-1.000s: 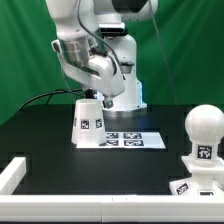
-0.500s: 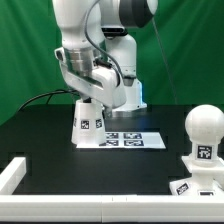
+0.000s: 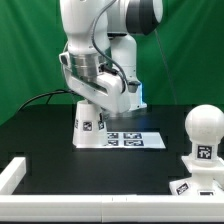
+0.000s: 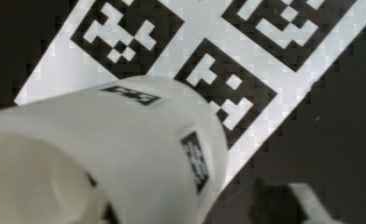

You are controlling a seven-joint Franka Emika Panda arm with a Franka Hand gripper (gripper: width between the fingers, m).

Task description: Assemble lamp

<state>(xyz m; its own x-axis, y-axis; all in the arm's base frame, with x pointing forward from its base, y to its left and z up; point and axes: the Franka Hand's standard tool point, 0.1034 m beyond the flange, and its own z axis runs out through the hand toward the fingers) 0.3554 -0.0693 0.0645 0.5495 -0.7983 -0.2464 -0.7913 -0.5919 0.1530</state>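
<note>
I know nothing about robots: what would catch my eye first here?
The big white arm against the green backdrop, bent down over a white cone shade standing on the left end of a flat sheet of checkered tags. Then the round bulb, seated on its base at the exterior view's right.

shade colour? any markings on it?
Matte white shade with black-and-white square tags on its sides; clearest in the exterior view.
</note>
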